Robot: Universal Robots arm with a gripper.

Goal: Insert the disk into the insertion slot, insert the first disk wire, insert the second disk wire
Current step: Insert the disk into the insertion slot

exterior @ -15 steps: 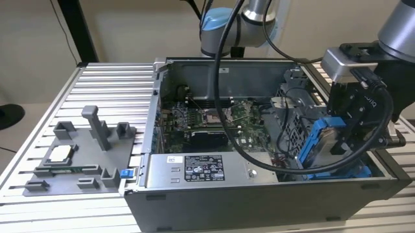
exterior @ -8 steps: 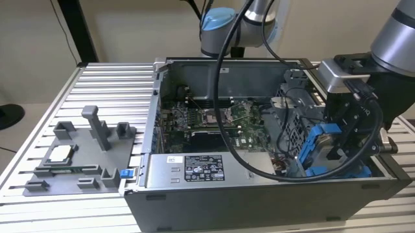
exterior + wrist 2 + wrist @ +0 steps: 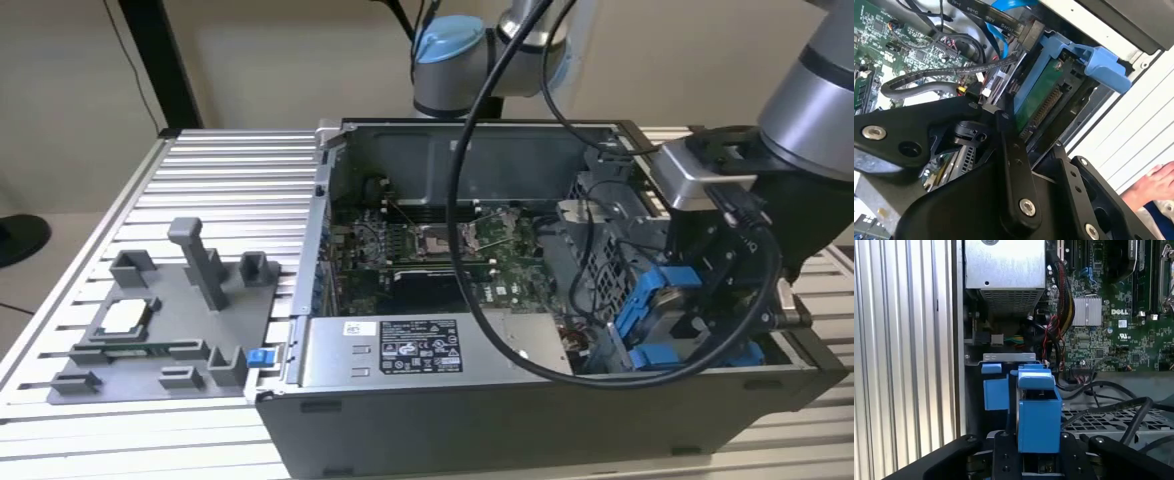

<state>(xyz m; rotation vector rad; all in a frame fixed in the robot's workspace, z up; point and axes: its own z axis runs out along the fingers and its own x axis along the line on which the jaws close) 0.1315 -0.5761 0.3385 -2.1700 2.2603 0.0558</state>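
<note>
My gripper (image 3: 703, 290) reaches down into the front corner of the open computer case on the exterior view's right. It is shut on the disk (image 3: 1038, 410), whose bright blue carrier stands on edge between the black fingers (image 3: 1004, 455). In the second wrist view the disk's green circuit side (image 3: 1046, 95) and blue carrier tab (image 3: 1101, 62) sit partly inside the insertion slot (image 3: 995, 390), a grey bay with blue rails. A black flat connector (image 3: 1026, 32) on a dark cable and a blue cable (image 3: 1009, 5) hang loose just past the disk's end.
The grey labelled power-supply box (image 3: 400, 345) lies along the case's near wall, with the motherboard (image 3: 441, 250) behind it. A perforated metal cage (image 3: 1104, 420) and black cables flank the bay. A grey fixture plate (image 3: 160, 320) rests on the ribbed table. A person's hand (image 3: 1154, 185) is outside the case.
</note>
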